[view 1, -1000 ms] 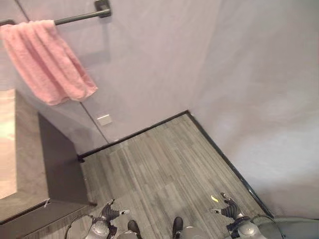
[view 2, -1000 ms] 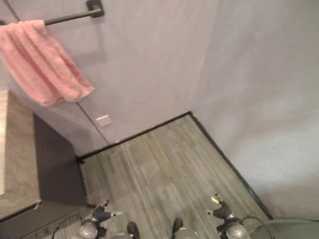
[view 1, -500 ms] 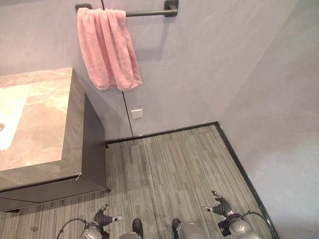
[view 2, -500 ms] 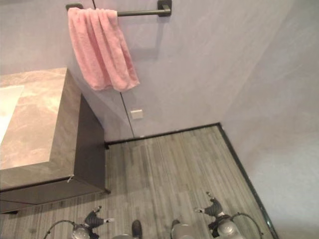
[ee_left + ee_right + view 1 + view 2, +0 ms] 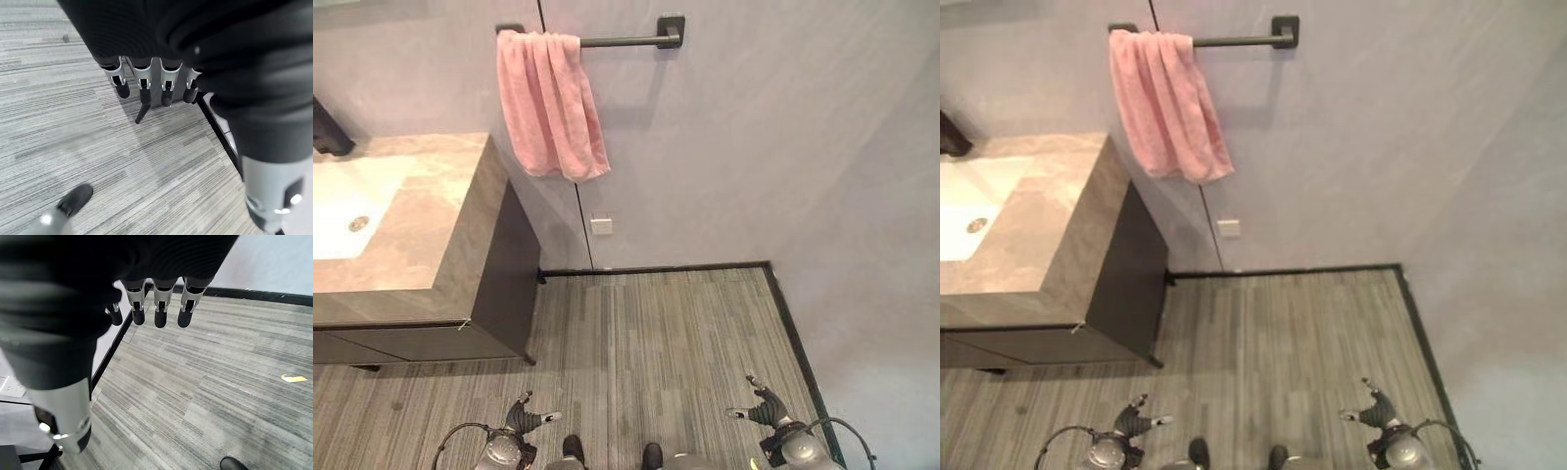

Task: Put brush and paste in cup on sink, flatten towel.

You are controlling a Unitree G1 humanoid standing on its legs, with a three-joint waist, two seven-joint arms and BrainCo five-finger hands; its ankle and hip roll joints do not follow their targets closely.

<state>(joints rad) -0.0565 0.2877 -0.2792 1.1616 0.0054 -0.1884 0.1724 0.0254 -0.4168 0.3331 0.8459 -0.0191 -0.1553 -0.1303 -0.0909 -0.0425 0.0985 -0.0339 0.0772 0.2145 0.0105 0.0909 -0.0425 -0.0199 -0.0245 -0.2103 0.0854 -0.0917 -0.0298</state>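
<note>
Your two hands hang low over the floor (image 5: 656, 343), and both are empty with relaxed, straight fingers: the left hand (image 5: 524, 419) at about 7 o'clock in the head view, the right hand (image 5: 762, 410) at about 5 o'clock. Each wrist view shows the fingertips pointing down at bare floor planks, nothing between them.

The one towel (image 5: 551, 106) is pink and hangs bunched at the left end of the wall bar (image 5: 622, 41), up at 11 o'clock and well apart from both hands. Its long axis runs down the wall; the free run of the bar stretches toward 1 o'clock, which is the way you would spread it. The left hand sits more nearly below it, so it looks the nearer of the two.

The sink (image 5: 352, 211) is set in the bench (image 5: 440, 235) at 9 o'clock, again on the left hand's side. You cannot see a brush, paste or cup on the part of the bench in view.
</note>
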